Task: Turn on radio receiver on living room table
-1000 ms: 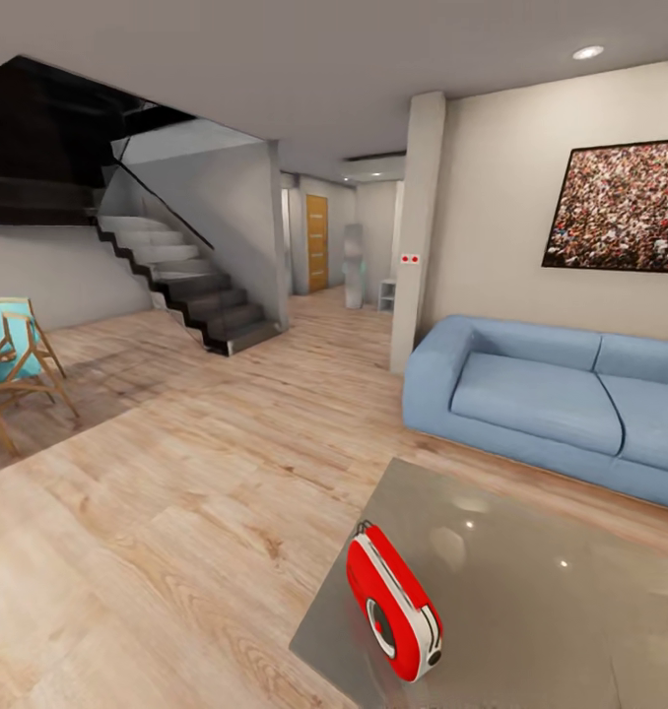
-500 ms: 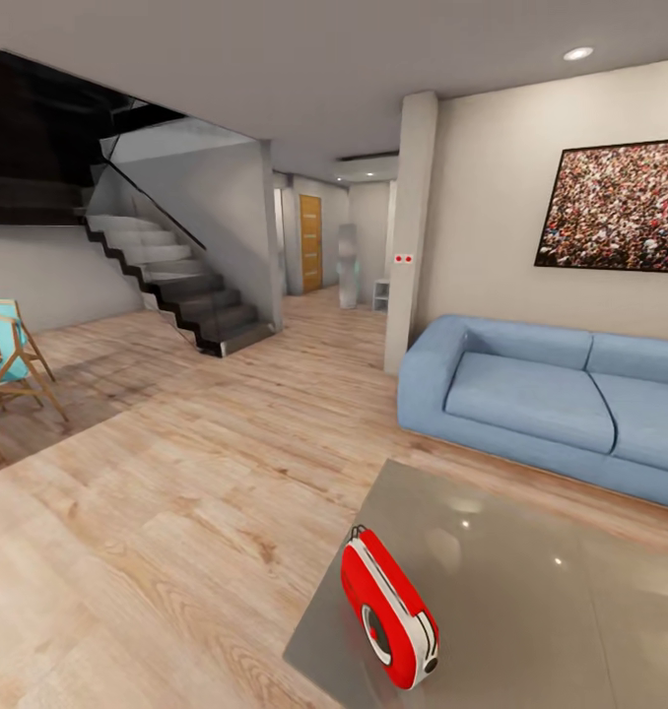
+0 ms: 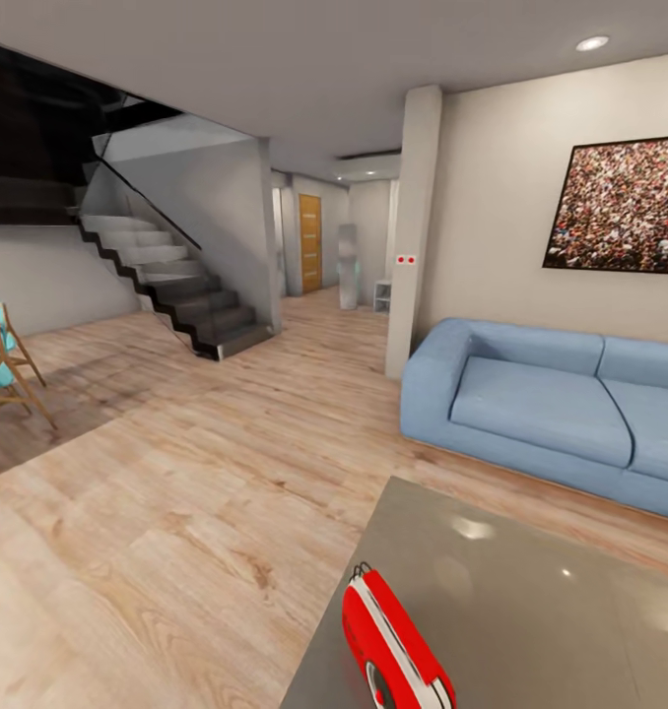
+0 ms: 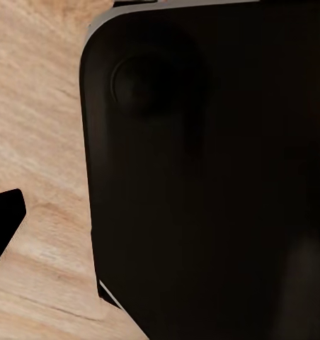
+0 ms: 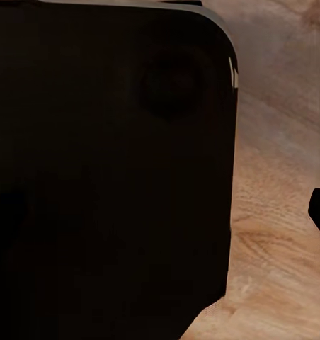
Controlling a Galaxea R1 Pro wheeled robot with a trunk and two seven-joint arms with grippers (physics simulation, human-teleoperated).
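The radio receiver [image 3: 395, 645] is seen at 6 o'clock in the head view, standing on edge close to the near-left edge of the worktop [image 3: 531, 601], partly cut by the frame; open wood floor [image 3: 176, 473] stretches toward 9 and 11 o'clock; the blue sofa [image 3: 551, 404] lies past the far edge at 2 o'clock; the stairs [image 3: 176, 286] are seen at 10 o'clock; both wrist views are blocked by a dark body, so whether either pincer is open or closed cannot be told.
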